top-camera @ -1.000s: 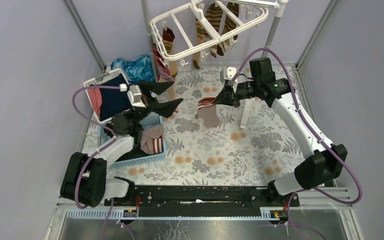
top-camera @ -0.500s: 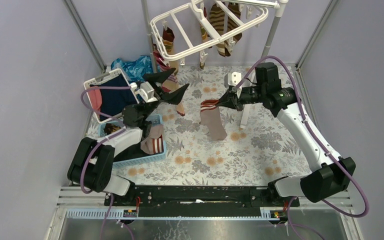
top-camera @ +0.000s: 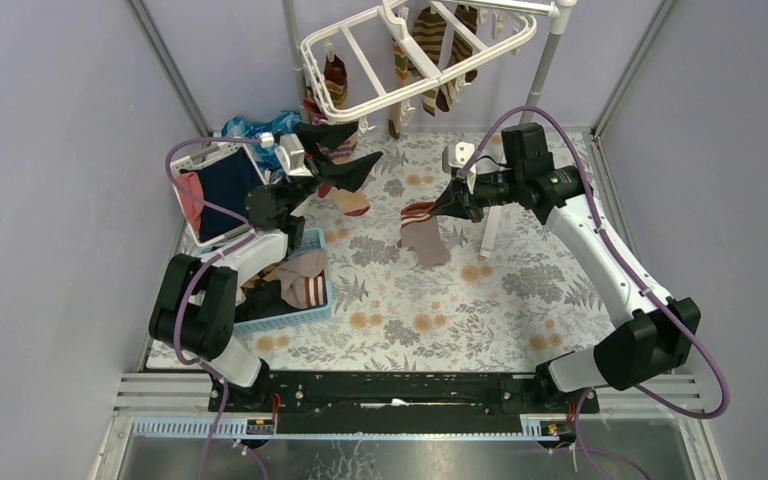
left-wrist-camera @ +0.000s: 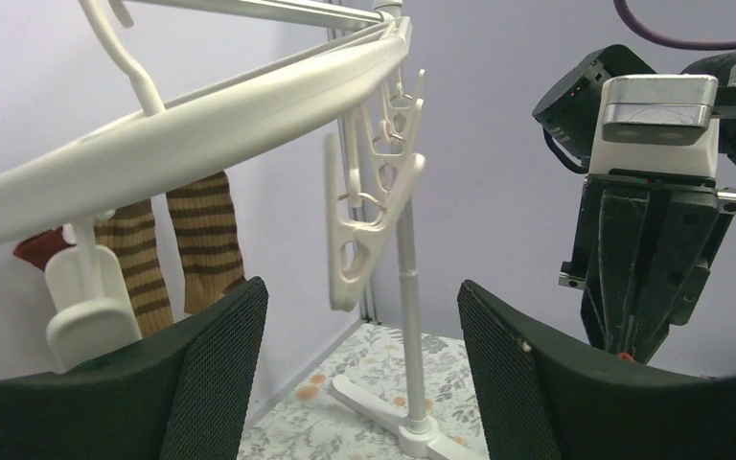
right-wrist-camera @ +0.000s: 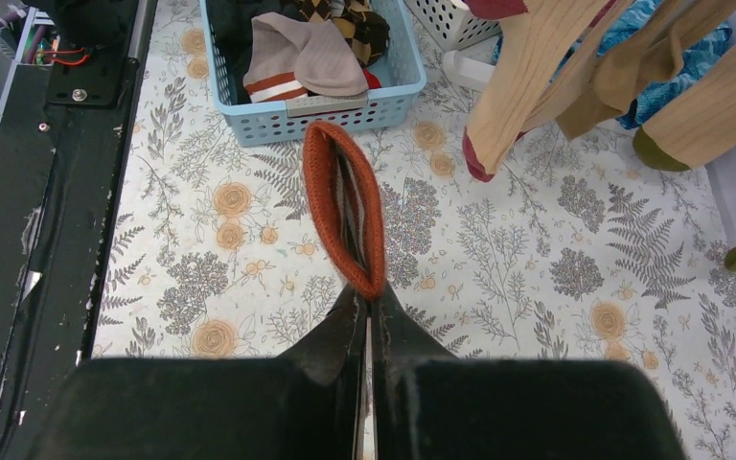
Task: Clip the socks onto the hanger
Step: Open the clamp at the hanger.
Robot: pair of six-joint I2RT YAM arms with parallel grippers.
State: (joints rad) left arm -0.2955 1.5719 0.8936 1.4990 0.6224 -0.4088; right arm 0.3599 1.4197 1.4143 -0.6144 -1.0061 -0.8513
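Now the right end effector (right-wrist-camera: 366, 299) pinches a sock (right-wrist-camera: 345, 206); the left end effector (left-wrist-camera: 359, 297), open and empty, should next squeeze a clip (left-wrist-camera: 362, 225).

Change over one second, placed against the hanger (top-camera: 415, 85). The left gripper (top-camera: 368, 142), at first low and well clear of the hanger's near rim, rises and now stands just beneath that rim, jaws a little narrower, with a dangling clip (left-wrist-camera: 364, 225) framed between its fingers (left-wrist-camera: 220, 364). The tan sock (top-camera: 420, 240) pinched by the right gripper (top-camera: 438, 208) swings beside the hanger's pole and now hangs slightly lower. The socks clipped to the hanger sway to new angles.
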